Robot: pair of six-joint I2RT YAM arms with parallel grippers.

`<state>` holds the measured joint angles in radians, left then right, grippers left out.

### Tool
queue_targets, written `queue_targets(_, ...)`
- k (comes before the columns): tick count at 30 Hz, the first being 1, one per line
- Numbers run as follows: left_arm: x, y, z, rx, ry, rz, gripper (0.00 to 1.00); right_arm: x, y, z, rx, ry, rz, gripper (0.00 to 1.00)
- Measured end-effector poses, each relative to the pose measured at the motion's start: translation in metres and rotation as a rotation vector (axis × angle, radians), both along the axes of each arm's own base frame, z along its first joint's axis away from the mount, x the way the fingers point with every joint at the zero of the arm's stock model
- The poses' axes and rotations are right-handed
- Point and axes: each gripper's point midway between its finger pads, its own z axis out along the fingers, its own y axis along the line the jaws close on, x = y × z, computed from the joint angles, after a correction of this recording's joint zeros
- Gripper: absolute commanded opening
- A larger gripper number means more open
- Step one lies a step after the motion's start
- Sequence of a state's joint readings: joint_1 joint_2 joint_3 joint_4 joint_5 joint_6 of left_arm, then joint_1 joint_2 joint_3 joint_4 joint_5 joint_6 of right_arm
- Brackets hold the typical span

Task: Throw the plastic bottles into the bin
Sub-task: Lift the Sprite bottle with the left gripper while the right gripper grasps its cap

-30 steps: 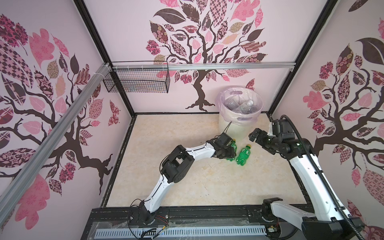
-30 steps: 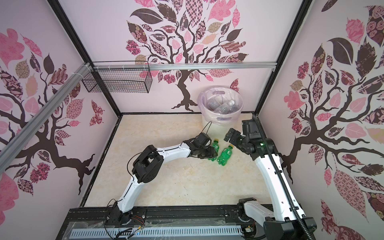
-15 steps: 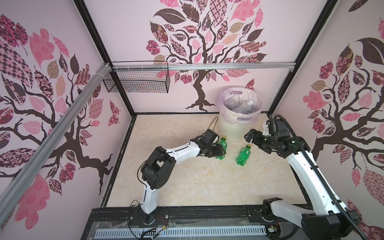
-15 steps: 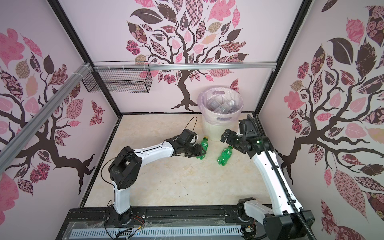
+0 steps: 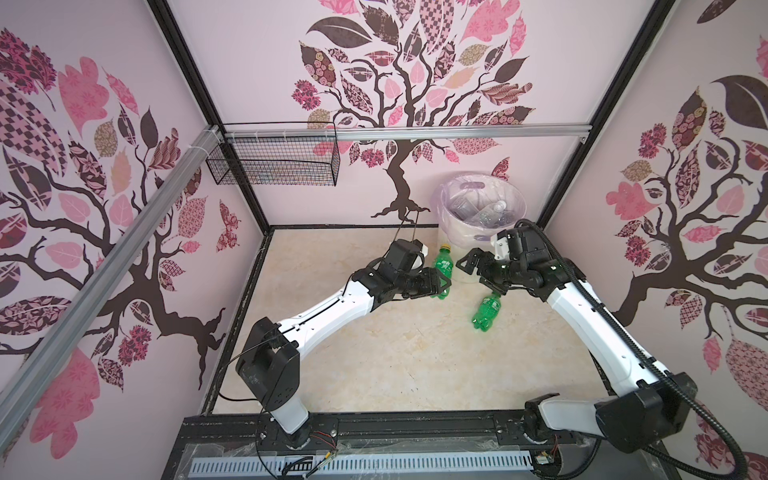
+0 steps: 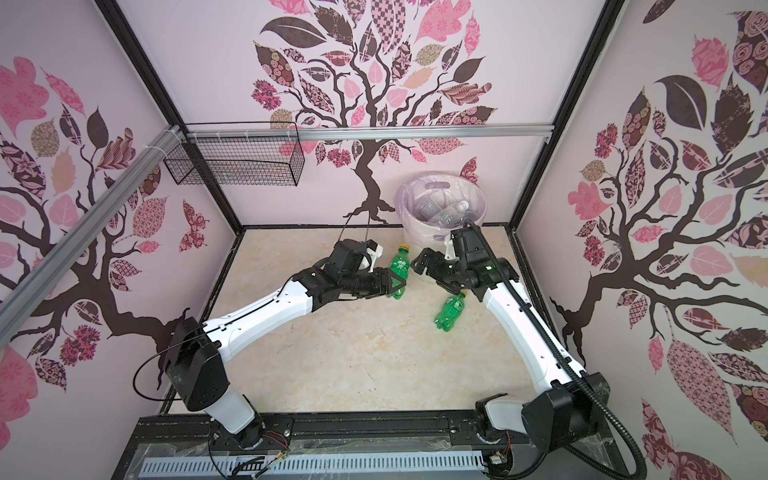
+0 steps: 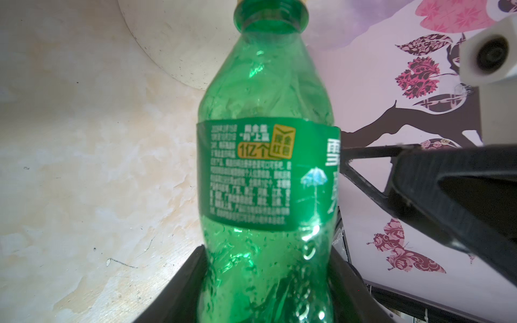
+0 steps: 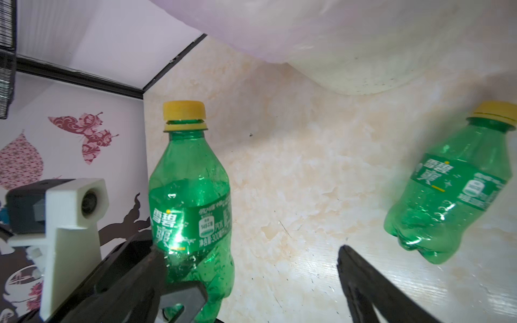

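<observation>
Green bottle inside left pincer

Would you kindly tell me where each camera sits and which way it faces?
Top views: high at the front, looking down; both arms show, left gripper shut on the held bottle, right gripper open.
Left wrist: on the left arm, looking along its fingers at the held bottle and bin.
Right wrist: on the right arm, looking toward the floor and lying bottle; two fingers show.
Shared: both wrist views show the held bottle.
</observation>
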<state>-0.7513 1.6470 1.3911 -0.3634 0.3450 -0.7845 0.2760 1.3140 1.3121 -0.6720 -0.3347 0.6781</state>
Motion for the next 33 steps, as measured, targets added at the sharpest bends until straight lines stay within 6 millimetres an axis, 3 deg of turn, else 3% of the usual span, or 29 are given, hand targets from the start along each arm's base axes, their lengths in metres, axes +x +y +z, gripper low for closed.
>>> queue_targets(5,-0.006,0.005,0.010,-0.006,-0.003,0.001,0.44,0.011,0.017,0.017,0.091,-0.033,0.025,0.91)
queue_targets(15,-0.010,0.007,0.010,0.000,0.015,-0.005,0.44,0.014,0.055,0.017,0.180,-0.014,0.089,0.80)
queue_targets(27,-0.012,0.005,0.016,-0.006,0.023,-0.017,0.45,0.019,0.061,0.011,0.210,-0.006,0.084,0.73)
queue_targets(33,-0.012,0.004,0.023,-0.013,0.015,-0.021,0.46,0.022,0.069,0.006,0.214,-0.001,0.097,0.64)
